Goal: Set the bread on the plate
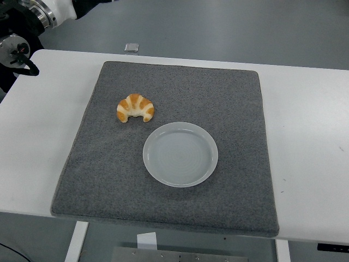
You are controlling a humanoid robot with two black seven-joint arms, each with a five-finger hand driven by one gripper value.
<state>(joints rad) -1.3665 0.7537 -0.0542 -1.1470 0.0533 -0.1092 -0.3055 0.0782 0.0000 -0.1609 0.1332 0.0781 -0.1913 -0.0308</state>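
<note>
On the grey mat [163, 180] in front of you, the bread [135, 108] lies in the left half, a golden crescent with its two tips pointing toward the near edge. It sits flat on the mat, nothing touching it.

Just beside it, toward the near right, you have the plate [180, 154]: round, pale, and with nothing in it. The bread and the plate's rim are close together but apart, with a thin strip of mat showing between them.

The mat covers most of the white surface [305, 136], leaving bare margins on the left and right.

In the head view's top-left corner you see only part of the left arm [22, 27]: a white cuff and black joint parts, raised off the surface's far-left corner and well apart from the bread. Its hand is cut off by the picture's edge, so you cannot tell whether the fingers are released or clenched.

Beyond the mat's far edge, a small pale square object [131, 47] lies at the surface's far rim; it is too small to make out what it is.
</note>
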